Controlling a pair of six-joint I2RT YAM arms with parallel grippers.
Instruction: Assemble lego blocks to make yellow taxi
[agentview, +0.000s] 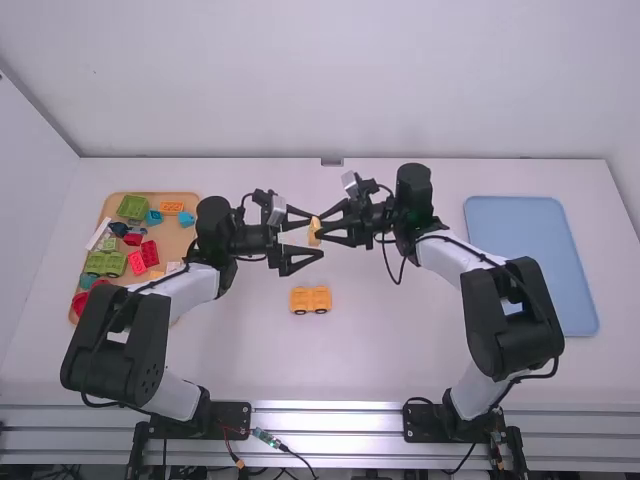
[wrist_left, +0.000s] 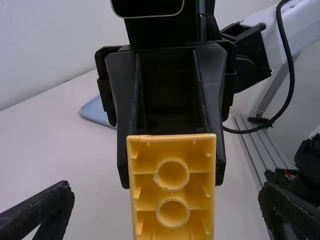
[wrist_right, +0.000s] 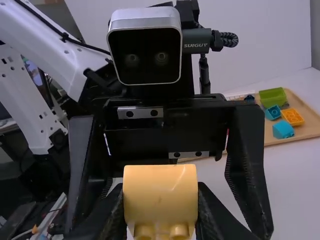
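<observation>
Right pincer (agentview: 320, 228) tight on yellow block (wrist_left: 172, 189), one end cropped; left pincer (agentview: 317, 236) released

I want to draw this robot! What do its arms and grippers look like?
The left arm and right arm have white links, chunky black joints and black cables. The left gripper and right gripper are black too, each with two long fingers. Each wrist also has a silver-edged box.

White capitals "SUNGUY" on a black cable plug (wrist_right: 197, 38), right wrist view
</observation>
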